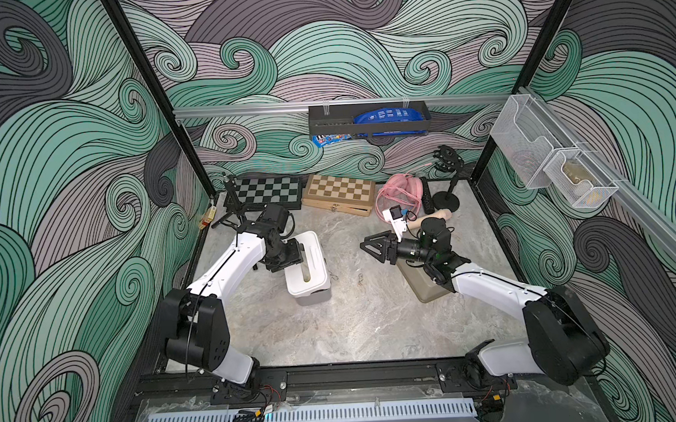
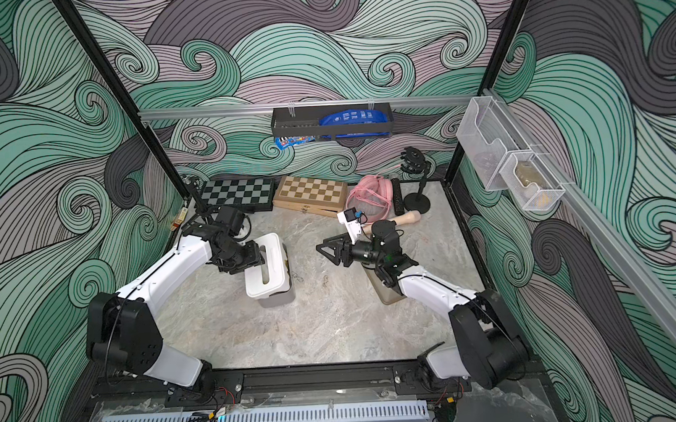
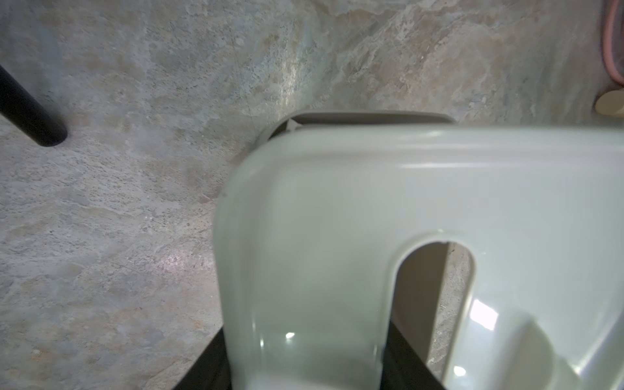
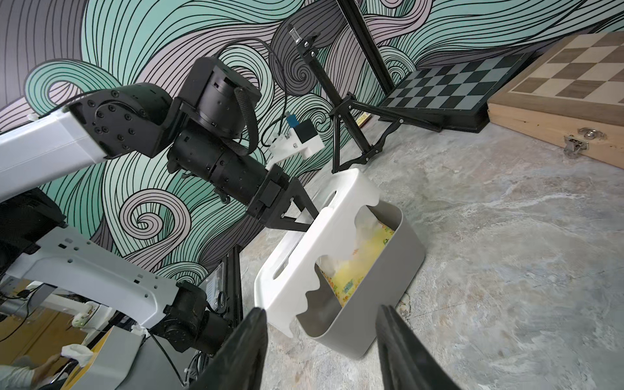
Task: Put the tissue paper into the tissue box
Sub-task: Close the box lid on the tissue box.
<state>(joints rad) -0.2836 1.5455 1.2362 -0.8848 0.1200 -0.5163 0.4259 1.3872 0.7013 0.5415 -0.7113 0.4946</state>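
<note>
The left arm rises from its base at 7 o'clock on the grey marble-patterned tabletop [image 1: 354, 330]. It bends at the elbow and leans its forearm in toward 1 o'clock, with the wrist turned down. The left gripper [image 1: 295, 258] has its jaws clamped on the white plastic lid [image 1: 311, 261] with the oval slot. In the left wrist view the lid [image 3: 371, 202] fills the space between the two black fingers, right beside the slot.

The right arm comes from 5 o'clock. Its forearm runs toward 11 o'clock and its wrist lies level, so the right gripper [image 1: 368, 249] points to 9 o'clock, toward the box, and hangs above the tabletop. Its jaws stand apart with nothing between them, well clear of the lid.

The grey rounded plastic tissue box [image 1: 313, 298] stands left of centre with its long axis running from 12 to 6 o'clock. The lid lies along the same axis. It is tipped up on the box's 9 o'clock rim, so the box gapes toward 3 o'clock.

In the right wrist view, the yellow printed pack of tissue paper [image 4: 364, 253] lies inside the box [image 4: 398, 270], lengthwise along it. White tissue shows at its top, under the raised lid [image 4: 304, 266].
</note>
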